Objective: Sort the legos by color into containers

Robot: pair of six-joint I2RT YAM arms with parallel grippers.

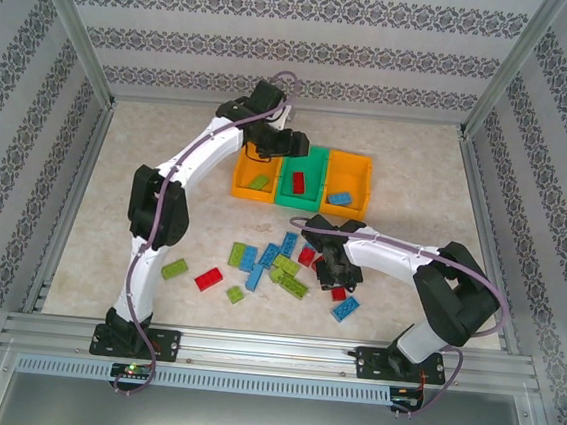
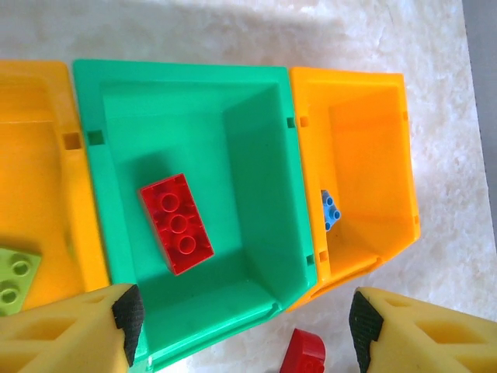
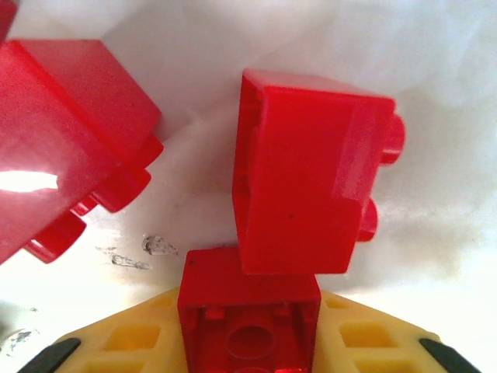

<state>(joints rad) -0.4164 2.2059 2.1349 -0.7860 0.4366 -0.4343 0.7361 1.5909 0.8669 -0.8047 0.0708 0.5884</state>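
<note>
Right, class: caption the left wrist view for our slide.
Open left gripper over the green bin, one red lego inside.

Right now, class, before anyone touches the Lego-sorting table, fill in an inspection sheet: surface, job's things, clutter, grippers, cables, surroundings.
Surface: pale marbled tabletop.
Job's things: the left orange bin holds a lime brick, the green bin a red brick, the right orange bin a blue brick. Loose bricks in red, blue and lime lie scattered in front of the bins.
Clutter: nothing seen.
Grippers: left gripper open above the bins. Right gripper down in the pile, closed on a small red brick.
Cables: left arm's cable and right arm's cable run along the arms, off the bricks.
Surroundings: patterned walls, aluminium frame.
</note>
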